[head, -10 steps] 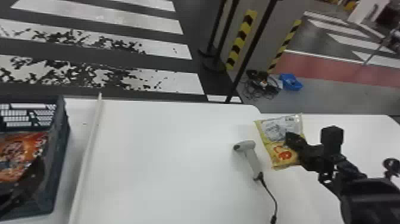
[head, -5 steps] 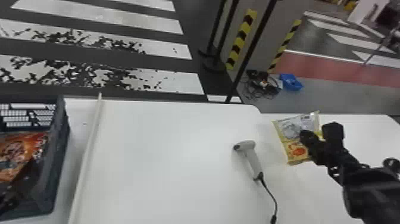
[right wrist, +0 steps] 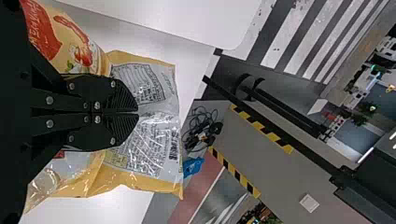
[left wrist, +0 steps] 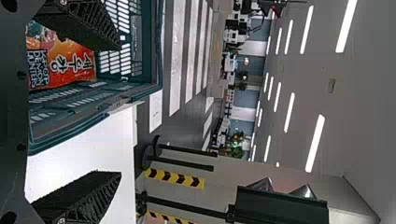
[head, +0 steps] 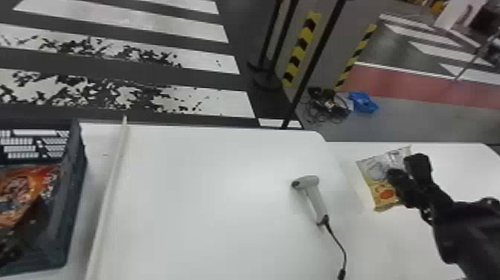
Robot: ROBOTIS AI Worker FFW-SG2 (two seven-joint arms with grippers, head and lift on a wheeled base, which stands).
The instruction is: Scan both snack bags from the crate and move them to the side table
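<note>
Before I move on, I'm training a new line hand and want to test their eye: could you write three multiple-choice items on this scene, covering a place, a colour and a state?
1. Where is the scanner?
A) Between the crate and the yellow snack bag
B) Inside the crate
C) On top of the yellow snack bag

2. What is the main colour of the snack bag in the crate?
A) Green
B) Purple
C) Orange-red

3. How is the left claw?
A) Shut on the scanner
B) Open
C) Shut and empty

Key:
1. A: in the head view it lies on the white table, with the crate to its left and the yellow snack bag to its right.
2. C: the left wrist view shows its orange-red front.
3. B: its two fingers stand well apart in the left wrist view.
</note>
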